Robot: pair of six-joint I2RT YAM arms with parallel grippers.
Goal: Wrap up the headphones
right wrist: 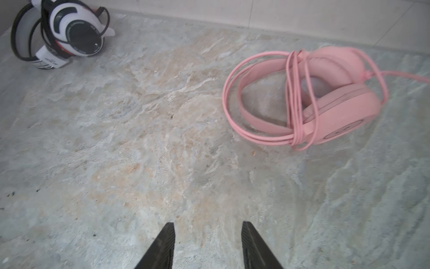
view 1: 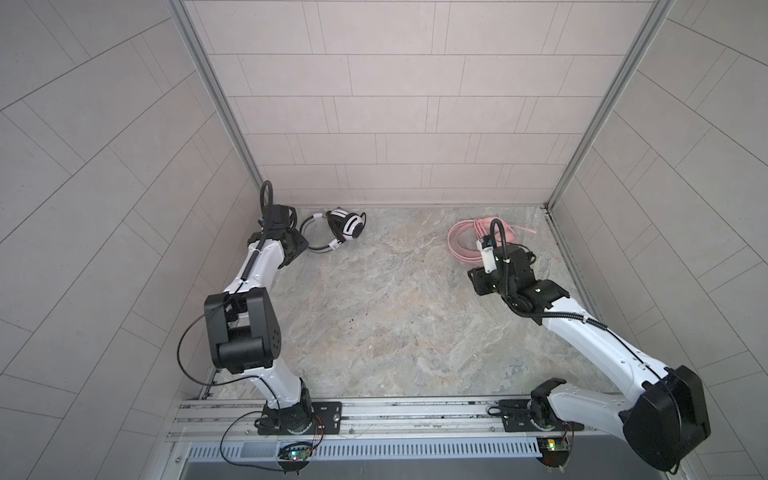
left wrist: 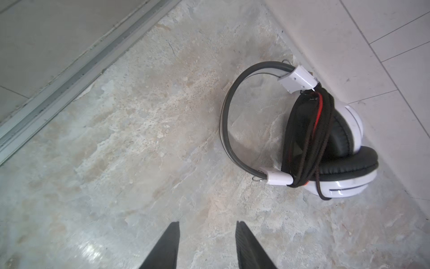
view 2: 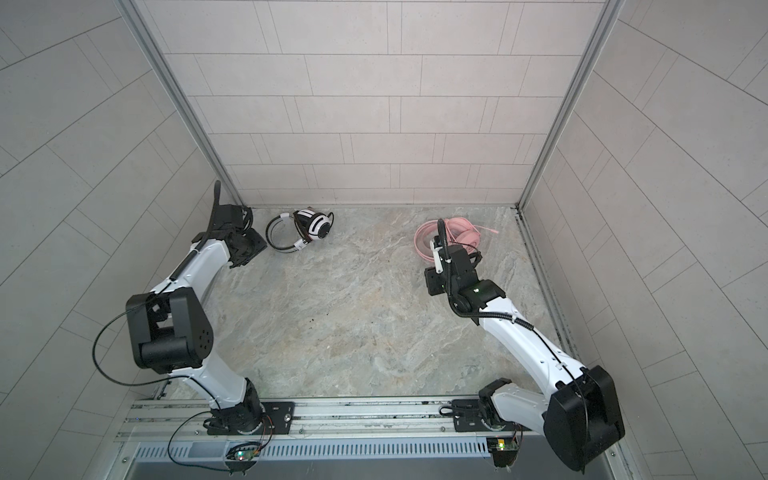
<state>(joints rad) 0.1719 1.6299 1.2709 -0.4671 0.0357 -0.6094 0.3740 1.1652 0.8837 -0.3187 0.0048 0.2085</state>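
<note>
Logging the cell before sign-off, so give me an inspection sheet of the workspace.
Surface: marbled tabletop, no spills seen.
Job's things: white-and-black headphones back left, pink headphones back right, both lying on the tabletop.
Clutter: only small dark specks.
Grippers: left gripper open, empty; right gripper open, empty; neither touches a headset.
Cables: black cable wound around its ear cups; pink cable looped around its headset, one end trailing away.
Surroundings: tiled walls; metal rail along the front.

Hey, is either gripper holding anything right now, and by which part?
Nothing is held: the left gripper and the right gripper both show open, empty jaws above the marbled tabletop.
</note>
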